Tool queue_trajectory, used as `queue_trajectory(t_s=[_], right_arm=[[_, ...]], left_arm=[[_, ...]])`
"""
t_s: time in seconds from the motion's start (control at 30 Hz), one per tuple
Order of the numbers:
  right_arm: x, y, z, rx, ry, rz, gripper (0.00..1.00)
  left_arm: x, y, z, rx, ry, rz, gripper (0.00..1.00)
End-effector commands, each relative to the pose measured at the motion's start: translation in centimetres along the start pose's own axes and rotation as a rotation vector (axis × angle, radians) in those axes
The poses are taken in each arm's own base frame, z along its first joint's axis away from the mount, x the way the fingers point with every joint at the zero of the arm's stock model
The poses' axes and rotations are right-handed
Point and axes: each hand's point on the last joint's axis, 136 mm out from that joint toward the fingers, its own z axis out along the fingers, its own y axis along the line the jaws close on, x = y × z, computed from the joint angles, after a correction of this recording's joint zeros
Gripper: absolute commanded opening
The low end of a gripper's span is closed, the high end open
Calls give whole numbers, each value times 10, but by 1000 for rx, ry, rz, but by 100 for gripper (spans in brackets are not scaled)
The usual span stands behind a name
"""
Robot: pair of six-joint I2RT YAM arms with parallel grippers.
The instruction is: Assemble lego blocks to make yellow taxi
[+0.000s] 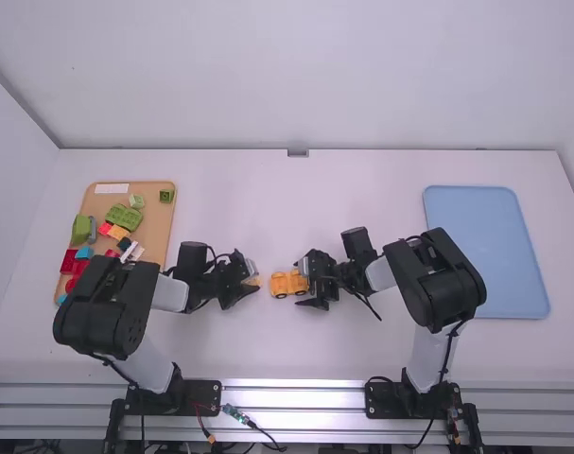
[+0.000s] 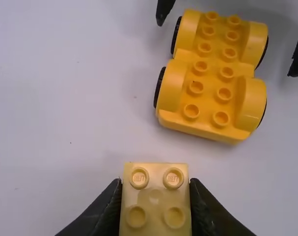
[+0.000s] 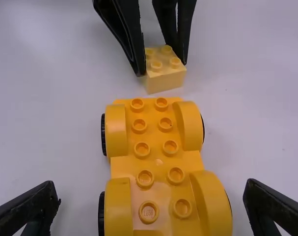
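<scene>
In the high view, my left gripper is just left of the orange-yellow wheeled base, and my right gripper is at the base's right end. Pale yellow, the small two-by-two block is pinched by my left gripper in the left wrist view. The right wrist view has the wheeled base, studs up, between the spread fingers of my right gripper, with gaps at both sides. The pale block is held just past the base's far end, apart from it.
A wooden tray at the left holds several coloured blocks, including a green one; the left arm passes over its near part. A blue tray lies at the right, partly behind the right arm.
</scene>
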Motion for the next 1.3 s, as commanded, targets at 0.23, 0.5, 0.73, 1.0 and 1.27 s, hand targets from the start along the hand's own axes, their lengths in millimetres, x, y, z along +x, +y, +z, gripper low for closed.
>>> queue_trajectory(t_s=[0.23,0.5,0.73,1.0,1.27], right_arm=[[-9,-3,7,-37,-13,1,99],[-4,-6,19,-30,48,10,100],[2,-14,24,-57,4,75,86],[9,-16,17,-52,4,129,86],[9,-16,18,-52,2,155,82]], left_arm=[[2,-5,-1,13,-5,-3,2],[-4,0,-2,-6,-23,12,2],[-23,6,-12,-40,-63,16,2],[-47,-3,-20,7,-141,56,2],[-62,-11,-12,69,-148,123,2]])
